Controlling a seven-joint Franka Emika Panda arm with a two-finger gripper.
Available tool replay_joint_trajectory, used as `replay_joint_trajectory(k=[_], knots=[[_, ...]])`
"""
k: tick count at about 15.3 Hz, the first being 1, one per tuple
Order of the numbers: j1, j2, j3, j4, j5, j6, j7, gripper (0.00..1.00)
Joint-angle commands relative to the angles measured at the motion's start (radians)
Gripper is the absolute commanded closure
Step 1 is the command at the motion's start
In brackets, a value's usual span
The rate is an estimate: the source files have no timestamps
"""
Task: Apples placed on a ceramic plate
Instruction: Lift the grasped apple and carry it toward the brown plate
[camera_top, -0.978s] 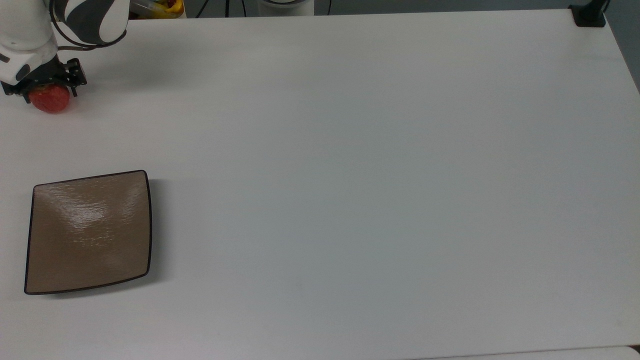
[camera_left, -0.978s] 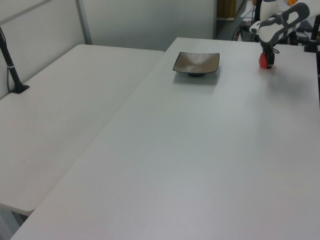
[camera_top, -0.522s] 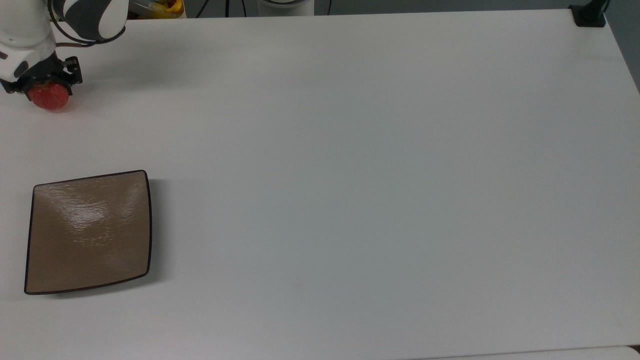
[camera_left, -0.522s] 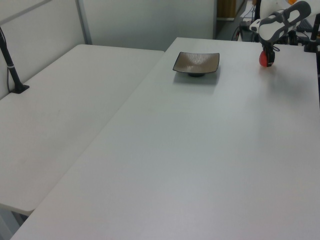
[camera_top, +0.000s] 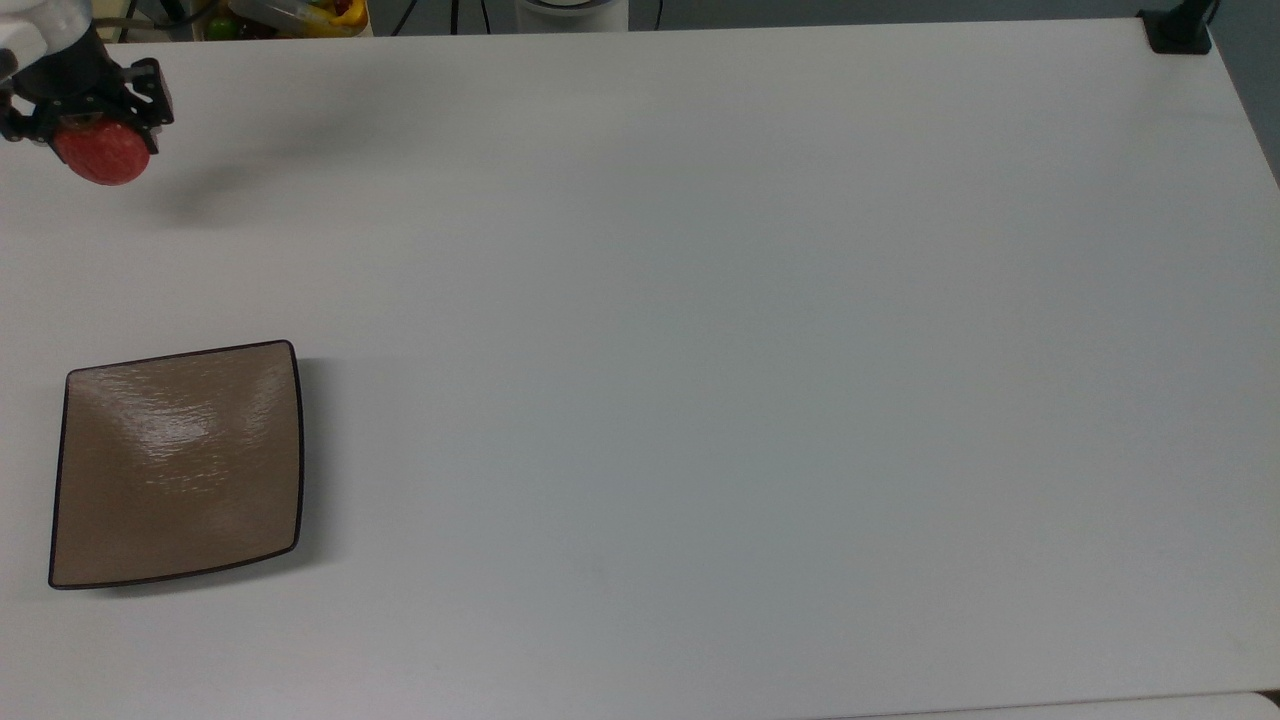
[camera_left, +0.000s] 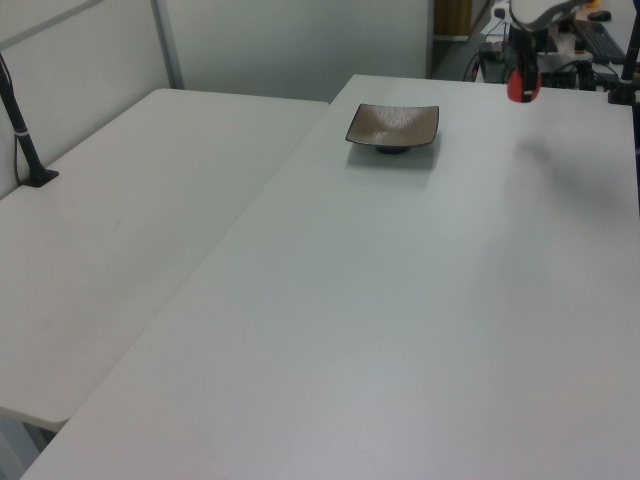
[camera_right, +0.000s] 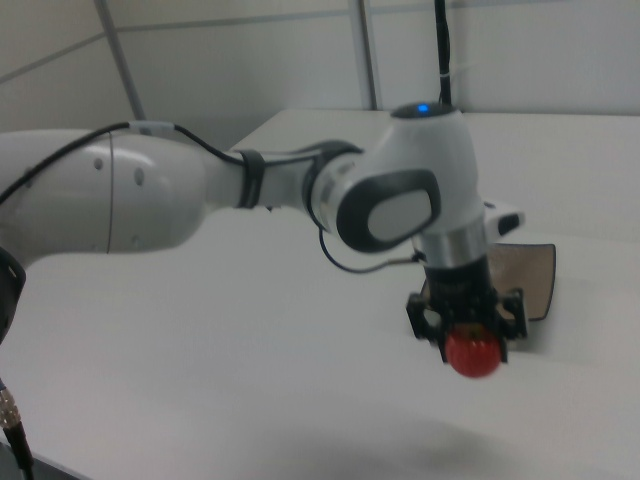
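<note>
Since a second ago the arm has risen and carried the apple off the surface: in the top view the fruit now sits nearer the far left corner, and its blurred shadow lies apart from it on the white top, where before it rested against its own shadow.

The wide white counter (camera_top: 700, 350) carries the scene, with a second white table butted against it on the left view's left. The white and grey robot arm (camera_right: 250, 195) reaches across in the right view, its wrist pointing straight down. The square glossy tan-brown ceramic plate (camera_top: 178, 462) with a thin dark rim lies flat near the counter's left edge in the top view, toward the near corner, with nothing on it; in the left view the ceramic plate (camera_left: 392, 125) stands far back on the counter, and in the right view a part of the plate (camera_right: 530, 275) shows behind the wrist.

The black two-finger gripper (camera_top: 95, 125) is closed around the small round red apple (camera_top: 102, 153), one finger on each side, and the fruit hangs below it. The apple (camera_right: 472, 352) is clear of the counter, well apart from the plate, over the far left corner in the top view. In the left view the apple (camera_left: 517, 86) hangs above the counter's far edge.
</note>
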Motion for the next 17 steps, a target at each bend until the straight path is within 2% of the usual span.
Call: replay_joint_trajectory(k=[1, 5, 10, 12, 17], knots=[[0.009, -0.004, 0.047, 0.106, 0.028, -0.135, 0.143, 0.72], [0.009, -0.002, 0.059, 0.206, 0.088, -0.261, 0.157, 0.72], [0.011, 0.06, 0.111, 0.285, 0.105, -0.237, 0.184, 0.73], [0.031, 0.107, 0.115, 0.327, 0.109, -0.156, 0.233, 0.72], [0.045, 0.217, 0.139, 0.329, 0.138, 0.175, 0.31, 0.73]])
